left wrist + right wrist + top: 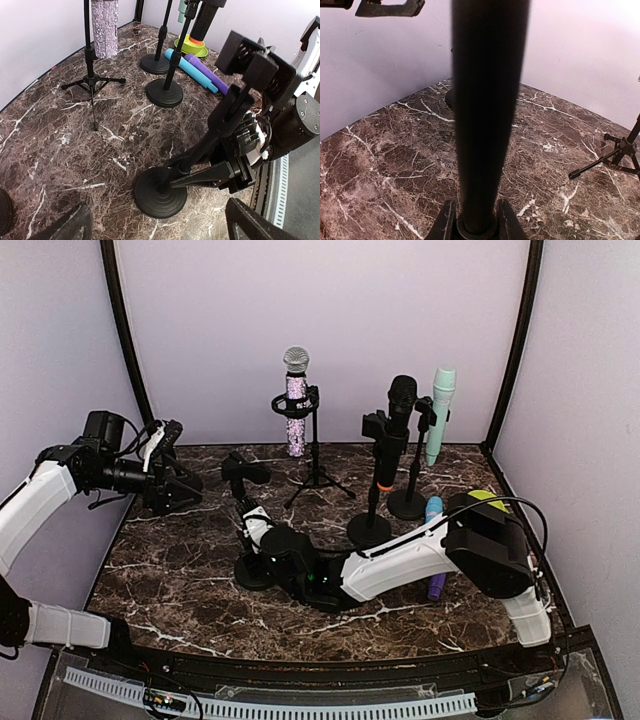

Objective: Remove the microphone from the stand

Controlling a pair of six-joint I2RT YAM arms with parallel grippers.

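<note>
There is an empty dark clip on top of the stand (159, 196) near the front of the worktop (170, 580). The stand's pole leans, and its round foot sits on the brown stone worktop.

The right tool (476, 222) is squeezed on the stand's pole, low down, with one finger on each side. The left tool (188, 490) is off to the left, up above the worktop and well apart from the stand. Its fingers are wide apart and hold nothing. It points at the stand.

At the back we see more microphones. A sparkly microphone (296, 400) sits in a holder with three legs. A black microphone with an orange ring (398, 415) and a pale green microphone (441, 410) stand up in holders with round feet. A blue microphone (433, 508) and a purple microphone (437, 586) lie flat on the worktop, side by side, by the right arm.
</note>
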